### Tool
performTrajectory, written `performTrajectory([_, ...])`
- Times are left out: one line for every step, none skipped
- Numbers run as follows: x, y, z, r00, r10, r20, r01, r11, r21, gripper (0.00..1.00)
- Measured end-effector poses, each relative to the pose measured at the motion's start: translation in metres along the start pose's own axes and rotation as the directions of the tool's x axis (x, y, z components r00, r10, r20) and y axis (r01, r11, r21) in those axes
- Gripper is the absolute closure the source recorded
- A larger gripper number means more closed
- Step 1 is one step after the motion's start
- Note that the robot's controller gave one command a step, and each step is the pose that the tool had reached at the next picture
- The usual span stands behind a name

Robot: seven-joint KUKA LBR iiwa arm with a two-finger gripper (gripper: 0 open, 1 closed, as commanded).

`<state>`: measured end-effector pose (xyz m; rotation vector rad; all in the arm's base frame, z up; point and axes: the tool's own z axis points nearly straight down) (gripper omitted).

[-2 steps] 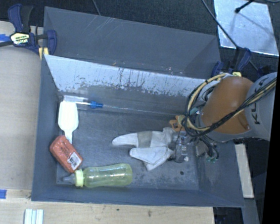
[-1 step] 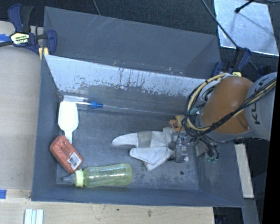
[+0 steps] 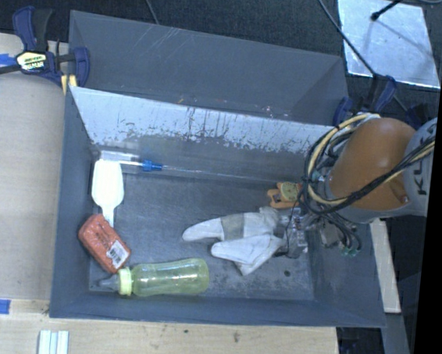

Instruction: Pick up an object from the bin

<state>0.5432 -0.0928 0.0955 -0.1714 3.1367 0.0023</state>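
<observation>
My gripper [image 3: 296,239] is low at the right side of the bin, its metal fingers pointing down at the right end of a crumpled white and grey cloth [image 3: 238,237]. The fingers touch or nearly touch the cloth's edge; whether they pinch it is hidden. A small orange and tan object [image 3: 285,195] lies just behind the gripper, near the back wall.
A clear yellowish bottle [image 3: 165,276] lies along the front wall, with a red packet [image 3: 103,244] at its left. A white spatula [image 3: 107,188] and a syringe with a blue tip [image 3: 132,163] lie at the back left.
</observation>
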Motion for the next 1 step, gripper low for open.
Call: performTrajectory([-0.0415, -0.0226, -0.1865, 1.000, 0.016, 0.011, -0.016, 1.000, 0.004, 1.00])
